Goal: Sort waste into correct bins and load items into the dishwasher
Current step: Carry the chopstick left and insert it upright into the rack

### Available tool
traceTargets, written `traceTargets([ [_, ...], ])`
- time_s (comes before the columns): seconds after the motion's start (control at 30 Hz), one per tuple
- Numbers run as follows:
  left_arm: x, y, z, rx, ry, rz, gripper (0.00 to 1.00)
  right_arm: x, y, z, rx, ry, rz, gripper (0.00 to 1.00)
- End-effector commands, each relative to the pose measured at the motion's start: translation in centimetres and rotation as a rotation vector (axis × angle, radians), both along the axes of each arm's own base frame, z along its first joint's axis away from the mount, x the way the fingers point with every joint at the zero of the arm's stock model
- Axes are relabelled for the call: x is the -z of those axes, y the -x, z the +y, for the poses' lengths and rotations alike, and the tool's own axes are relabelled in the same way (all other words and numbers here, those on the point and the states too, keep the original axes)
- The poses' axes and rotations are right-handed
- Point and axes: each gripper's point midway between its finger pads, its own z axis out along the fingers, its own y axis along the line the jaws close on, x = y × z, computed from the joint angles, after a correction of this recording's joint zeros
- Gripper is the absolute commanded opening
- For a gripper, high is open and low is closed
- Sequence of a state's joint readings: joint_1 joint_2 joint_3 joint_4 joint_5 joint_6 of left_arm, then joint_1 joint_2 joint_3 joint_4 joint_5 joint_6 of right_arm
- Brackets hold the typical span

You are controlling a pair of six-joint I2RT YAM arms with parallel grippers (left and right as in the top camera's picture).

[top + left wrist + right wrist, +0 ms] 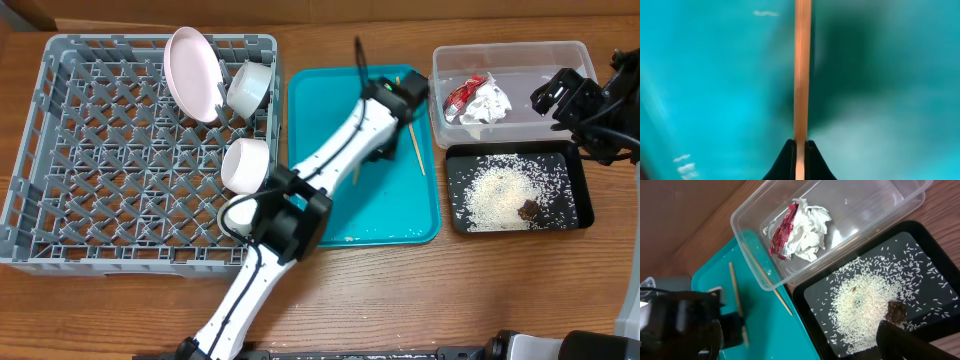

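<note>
Two chopsticks are over the teal tray (400, 210). One chopstick (801, 75) is pinched between the closed fingers of the left gripper (801, 150) near the tray's middle, probably for carrying to the dish rack (100, 230) at 9 o'clock. In the blurred wrist view I can't say whether it is lifted. The other chopstick (780, 298) lies free, toward 3 o'clock. The right gripper (556, 95) hangs over the clear tub (520, 55), out of the way; its jaws are open.

The top view is bright and sharp with soft shadows, the left wrist view is all blurry with a dark shadow beside the chopstick (801, 65), and the clear tub (865, 202) shines a little.
</note>
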State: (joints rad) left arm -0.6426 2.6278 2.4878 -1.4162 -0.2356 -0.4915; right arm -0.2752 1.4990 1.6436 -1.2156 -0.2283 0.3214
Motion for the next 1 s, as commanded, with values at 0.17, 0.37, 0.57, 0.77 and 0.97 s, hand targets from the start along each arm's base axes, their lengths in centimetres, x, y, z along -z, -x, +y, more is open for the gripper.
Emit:
traceTargets([
  [0.17, -12.0, -3.6, 4.4, -0.002, 0.103, -0.155, 0.04, -0.7, -0.2, -0.3, 0.011, 0.010, -0.021, 1.00],
  [0.37, -22.4, -2.6, 4.7, 0.112, 0.316, -0.304, 0.04, -0.7, -0.2, -0.3, 0.011, 0.010, -0.022, 1.00],
  [0.57, -29.1, 1.4, 11.1, 0.066, 0.285, -0.360, 0.04, -0.7, -0.2, -0.3, 0.011, 0.010, -0.022, 1.00],
  [0.77, -28.7, 8.2, 20.9, -0.091, 0.184, -0.253, 0.04, -0.7, -0.2, -0.3, 0.011, 0.010, -0.022, 1.00],
  [0.97, -25.1, 12.8, 26.2, -0.119, 0.113, -0.109, 0.04, -0.7, -0.2, -0.3, 0.011, 0.010, -0.022, 1.00],
])
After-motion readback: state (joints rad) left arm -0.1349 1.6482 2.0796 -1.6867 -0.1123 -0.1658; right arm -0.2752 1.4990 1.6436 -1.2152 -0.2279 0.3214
